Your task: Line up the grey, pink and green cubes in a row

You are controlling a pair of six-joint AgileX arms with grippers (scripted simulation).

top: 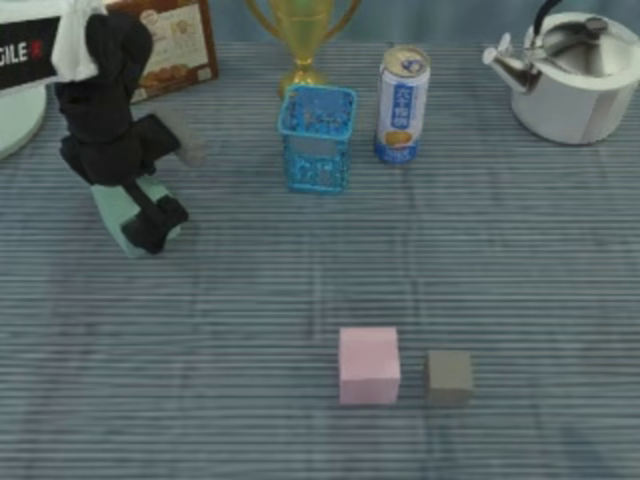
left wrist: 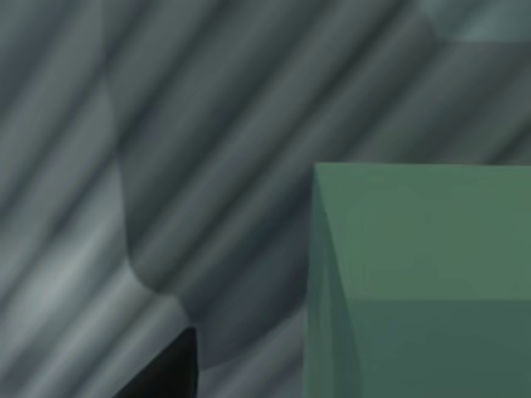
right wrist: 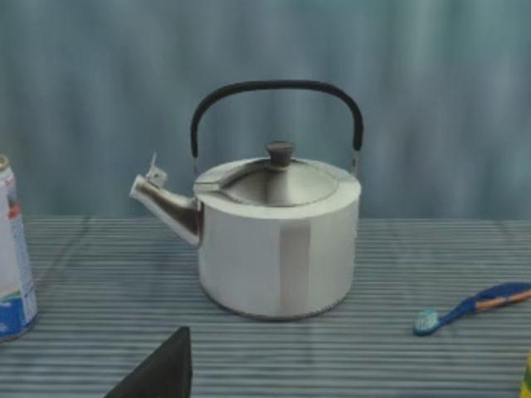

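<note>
Cubes of plain matte finish sit on the table (top: 300, 290), whose cloth is ribbed with fine blue-grey stripes. The pale pink cube (top: 369, 365) and the smaller dull grey cube (top: 450, 377) stand side by side near the front edge, close together but not touching, grey to the right. The mint-green cube (top: 118, 212) lies far off at the left, partly hidden under the black left claw (top: 155, 228), which is down over it; whether the claw is closed on it I cannot tell. From the left wrist view the green cube's flat faces and sharp edges fill the lower right of the frame. A blue mesh square basket (top: 317, 138), a printed can (top: 402, 104), a gold trophy (top: 302, 35), a cardboard box (top: 175, 45) and a brushed-metal kettle (top: 572, 75) line the back. The right arm is out of the top view; its wrist camera faces the kettle and a blue toothbrush (right wrist: 473, 308)
</note>
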